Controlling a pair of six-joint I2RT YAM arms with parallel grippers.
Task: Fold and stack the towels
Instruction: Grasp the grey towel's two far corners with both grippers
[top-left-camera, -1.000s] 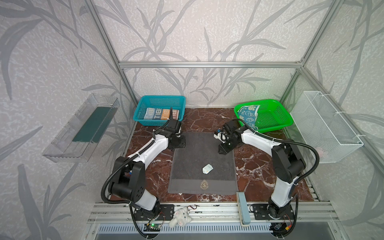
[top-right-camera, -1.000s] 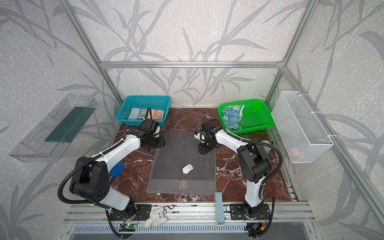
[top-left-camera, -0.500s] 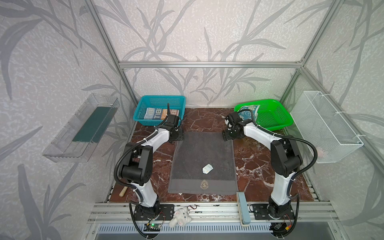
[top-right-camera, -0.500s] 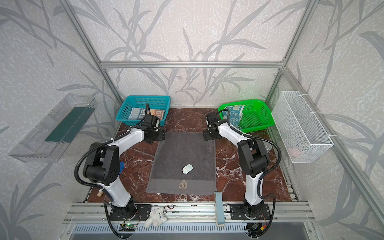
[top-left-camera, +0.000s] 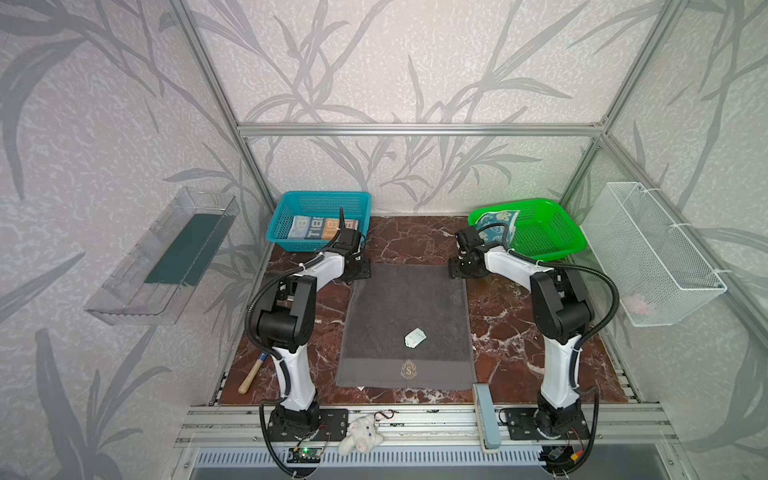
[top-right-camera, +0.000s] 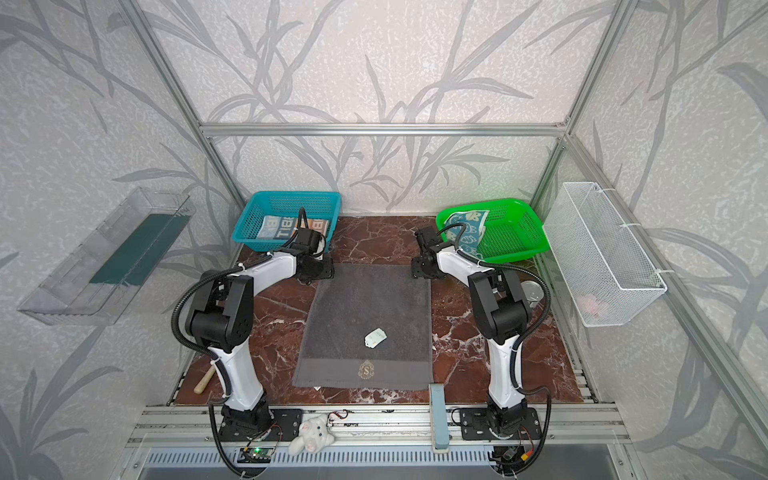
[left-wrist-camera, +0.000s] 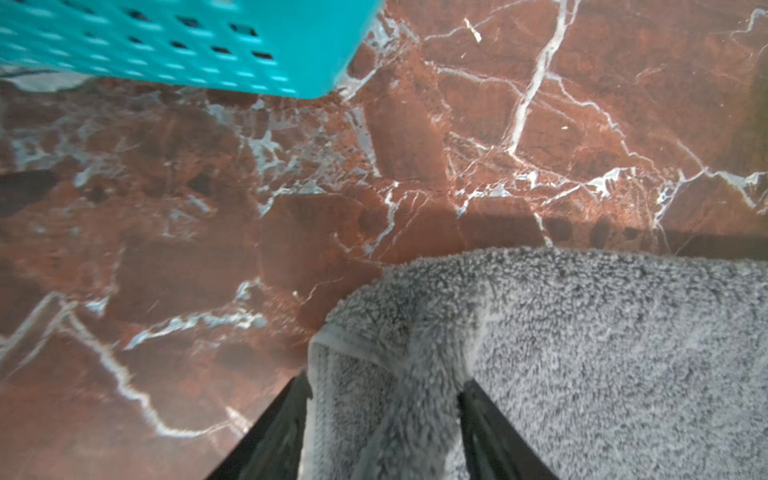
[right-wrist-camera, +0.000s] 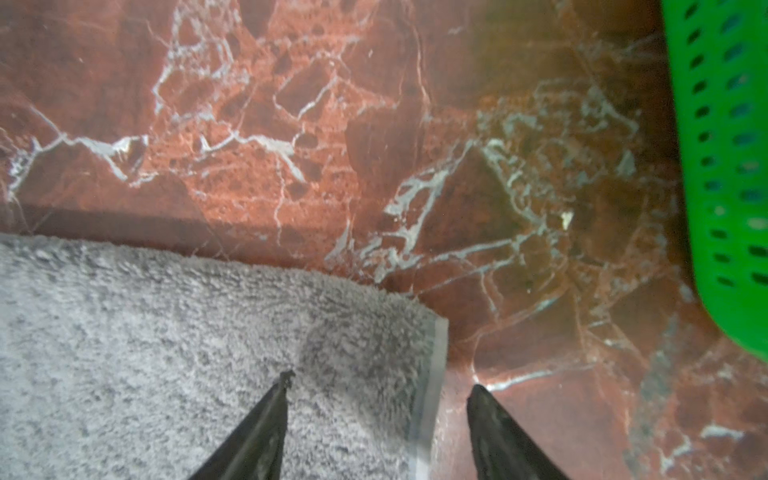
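Note:
The dark grey towel (top-left-camera: 405, 316) (top-right-camera: 365, 307) lies flat on the marble table, its gold crest near the front edge. My left gripper (top-left-camera: 361, 270) (left-wrist-camera: 384, 386) is at the towel's far left corner; there the grey towel (left-wrist-camera: 582, 353) bunches up between the jaws and fills the gap. My right gripper (top-left-camera: 457, 272) (right-wrist-camera: 380, 382) stands open astride the far right corner, with one finger on the flat grey towel (right-wrist-camera: 166, 332) and the other on marble. The orange, blue and white towel (top-left-camera: 322, 227) lies in the teal basket (top-left-camera: 320, 195). The teal bunny towel (top-left-camera: 496, 224) hangs over the green basket (top-left-camera: 548, 232).
A small white object (top-left-camera: 414, 337) lies on the grey towel. A wooden-handled tool (top-left-camera: 249, 376) is at the front left, and a plush toy (top-left-camera: 360, 432) and a pale blue bar (top-left-camera: 486, 415) at the front rail. A wire basket (top-left-camera: 652, 253) hangs on the right wall and a clear tray (top-left-camera: 166, 257) on the left.
Both grippers moved from the towel's upper sides out to its two far corners. The left jaws have opened wider around the bunched corner.

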